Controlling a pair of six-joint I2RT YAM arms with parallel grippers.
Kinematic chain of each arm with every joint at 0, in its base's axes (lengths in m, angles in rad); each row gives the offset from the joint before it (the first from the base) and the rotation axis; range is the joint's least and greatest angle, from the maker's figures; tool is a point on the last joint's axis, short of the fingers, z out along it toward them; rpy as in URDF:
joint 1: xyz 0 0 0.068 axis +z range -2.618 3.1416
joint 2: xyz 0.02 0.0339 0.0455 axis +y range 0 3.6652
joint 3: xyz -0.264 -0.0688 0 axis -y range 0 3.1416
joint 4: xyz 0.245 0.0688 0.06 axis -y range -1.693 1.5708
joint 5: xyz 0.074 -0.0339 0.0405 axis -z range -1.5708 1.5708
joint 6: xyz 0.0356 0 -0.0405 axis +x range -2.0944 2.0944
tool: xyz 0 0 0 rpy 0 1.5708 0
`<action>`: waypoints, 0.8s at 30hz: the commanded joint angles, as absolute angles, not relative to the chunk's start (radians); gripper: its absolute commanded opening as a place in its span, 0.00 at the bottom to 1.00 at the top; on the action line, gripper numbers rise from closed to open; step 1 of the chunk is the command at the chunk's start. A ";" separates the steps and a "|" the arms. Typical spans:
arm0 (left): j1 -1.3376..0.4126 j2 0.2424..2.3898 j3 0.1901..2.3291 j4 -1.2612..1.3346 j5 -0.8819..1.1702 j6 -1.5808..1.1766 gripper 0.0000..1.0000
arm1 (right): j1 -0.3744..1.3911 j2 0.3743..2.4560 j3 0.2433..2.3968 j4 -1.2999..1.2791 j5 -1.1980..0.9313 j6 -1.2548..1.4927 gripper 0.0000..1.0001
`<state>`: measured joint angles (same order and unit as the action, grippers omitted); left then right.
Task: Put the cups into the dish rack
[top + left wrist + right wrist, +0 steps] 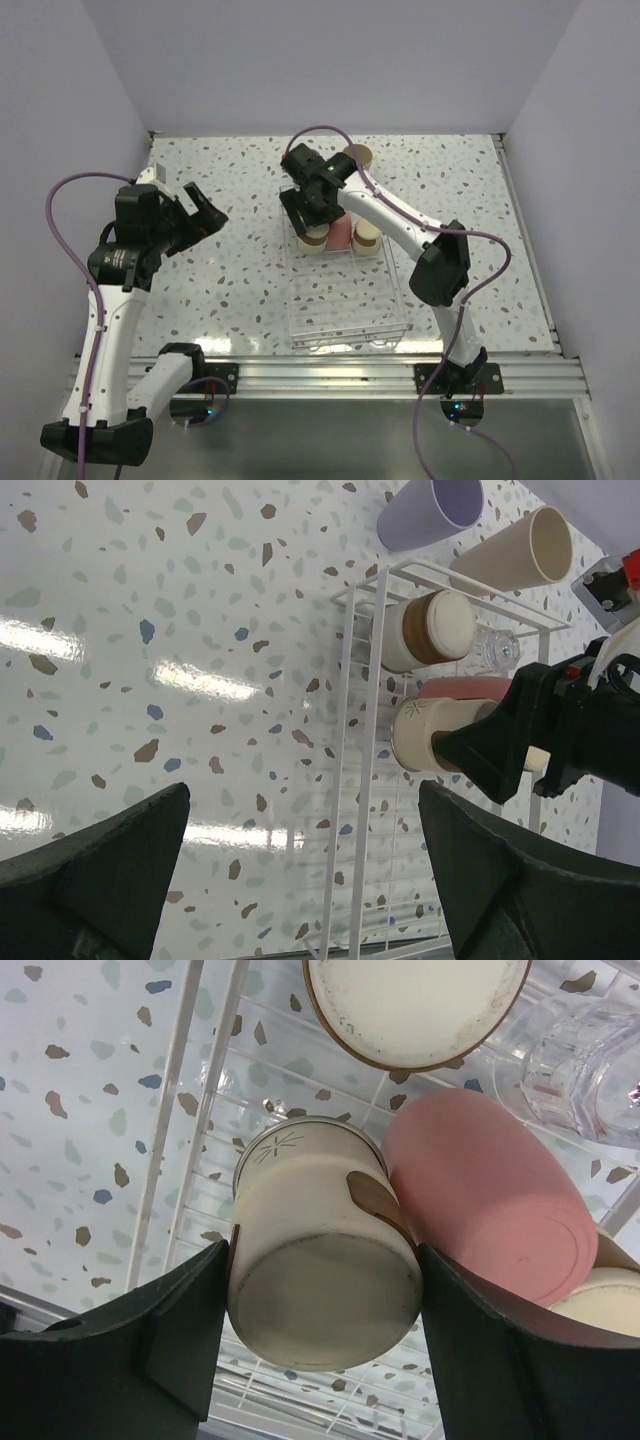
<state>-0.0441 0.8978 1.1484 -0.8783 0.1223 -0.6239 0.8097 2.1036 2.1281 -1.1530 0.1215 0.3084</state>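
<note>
The dish rack (pixel 345 300) lies in the middle of the table. At its far end my right gripper (pixel 320 1310) is shut on a cream-and-brown cup (pixel 320 1260), base up, one finger against each side. Touching that cup is the coral-red cup (pixel 480 1195). Another cream-based cup (pixel 415 1005) and the tiny clear one (pixel 590 1070) lie further into the rack. A third cream-based cup (pixel 366 238) stands to the right of the coral one. The lavender cup (pixel 430 510) and the beige cup (pixel 520 550) lie on the table beyond the rack. My left gripper (pixel 305 800) hangs open and empty to the rack's left.
The near two thirds of the rack (pixel 360 810) holds no cups. White walls enclose the speckled table (pixel 230 280) on three sides. A metal rail (pixel 330 375) with both arm bases runs along the near edge.
</note>
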 commanded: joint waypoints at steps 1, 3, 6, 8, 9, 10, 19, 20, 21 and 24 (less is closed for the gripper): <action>-0.038 0.900 1.169 -0.862 0.120 -0.597 1.00 | 0.815 2.129 2.175 -1.150 0.147 0.291 0.00; -0.038 0.902 1.164 -0.854 0.123 -0.598 1.00 | 0.819 2.146 2.187 -1.154 0.153 0.291 0.00; -0.038 0.903 1.161 -0.847 0.127 -0.598 1.00 | 0.819 2.169 2.195 -1.157 0.156 0.293 0.00; -0.038 0.907 1.163 -0.845 0.129 -0.598 1.00 | 0.821 2.181 2.195 -1.155 0.155 0.293 0.04; -0.038 0.908 1.161 -0.844 0.130 -0.597 1.00 | 0.821 2.186 2.195 -1.154 0.153 0.295 0.06; -0.038 0.910 1.161 -0.844 0.130 -0.597 1.00 | 0.822 2.189 2.200 -1.157 0.155 0.296 0.09; -0.038 0.911 1.155 -0.831 0.135 -0.595 1.00 | 0.833 2.198 2.209 -1.150 0.147 0.325 0.44; -0.038 0.913 1.157 -0.831 0.135 -0.595 1.00 | 0.833 2.197 2.210 -1.150 0.146 0.328 0.48; -0.038 0.914 1.157 -0.830 0.137 -0.595 1.00 | 0.834 2.197 2.212 -1.149 0.146 0.331 0.56; -0.038 0.914 1.160 -0.830 0.143 -0.595 1.00 | 0.836 2.195 2.217 -1.152 0.147 0.334 0.68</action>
